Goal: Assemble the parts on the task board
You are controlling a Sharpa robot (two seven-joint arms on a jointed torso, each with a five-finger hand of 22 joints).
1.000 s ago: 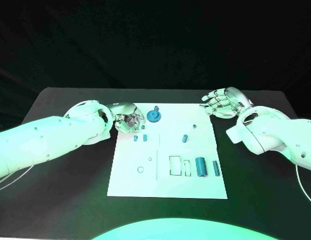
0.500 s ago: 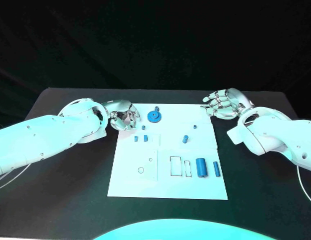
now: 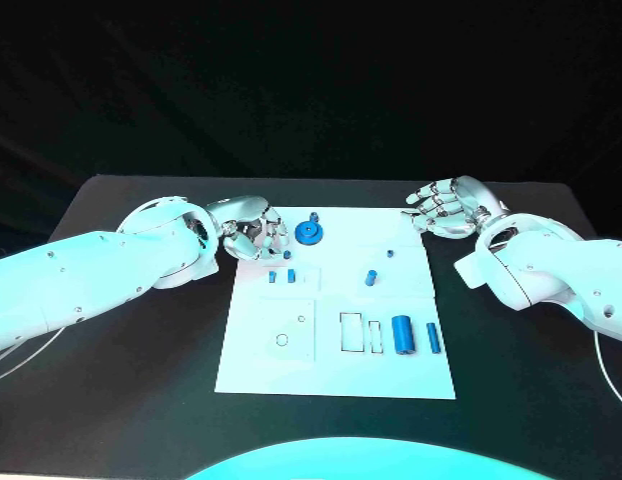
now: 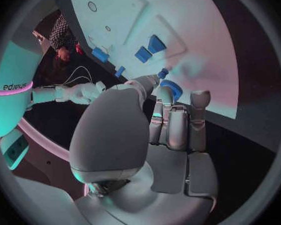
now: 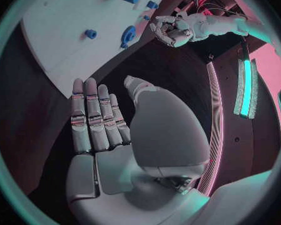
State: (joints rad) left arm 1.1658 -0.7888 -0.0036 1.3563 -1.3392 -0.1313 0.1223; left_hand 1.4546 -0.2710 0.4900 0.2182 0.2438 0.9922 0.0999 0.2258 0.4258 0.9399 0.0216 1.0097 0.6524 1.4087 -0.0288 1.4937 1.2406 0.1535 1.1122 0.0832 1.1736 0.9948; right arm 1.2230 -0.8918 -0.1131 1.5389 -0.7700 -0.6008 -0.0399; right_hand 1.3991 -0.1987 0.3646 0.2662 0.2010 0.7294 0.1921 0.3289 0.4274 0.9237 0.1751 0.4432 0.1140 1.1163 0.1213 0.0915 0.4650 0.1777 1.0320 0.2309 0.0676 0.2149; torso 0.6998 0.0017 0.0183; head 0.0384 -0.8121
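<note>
1. head view: the white task board [image 3: 333, 370] lies in the middle of the black counter [image 3: 138, 400], its long side running away from the robot.
2. head view: the left hand [image 3: 254, 232] sits at the board's far left corner, beside a round blue disc [image 3: 308, 233]; its fingers are curled over the board's edge. i cannot tell from here whether they hold anything.
3. head view: two small blue parts [image 3: 281, 275] stand side by side just nearer than that hand, and another small blue peg [image 3: 372, 277] stands near the board's middle.
4. head view: a thick blue cylinder [image 3: 402, 335] and a thinner blue cylinder [image 3: 434, 336] lie side by side on the right of the board, next to an outlined rectangular slot [image 3: 352, 332].
5. head view: the right hand [image 3: 448, 207] hangs off the board's far right corner over the counter, fingers apart, holding nothing.
6. left wrist view: the left hand [image 4: 172, 130] has its fingers held close together and bent towards the board [image 4: 197, 50]; the blue disc [image 4: 172, 89] lies right at the fingertips, but contact is hidden, so its grip cannot be told.
7. right wrist view: the right hand [image 5: 100, 120] is flat, its fingers straight, side by side and empty, over the dark counter [image 5: 28, 105]; the board's corner [image 5: 59, 40] lies beyond the fingertips.
</note>
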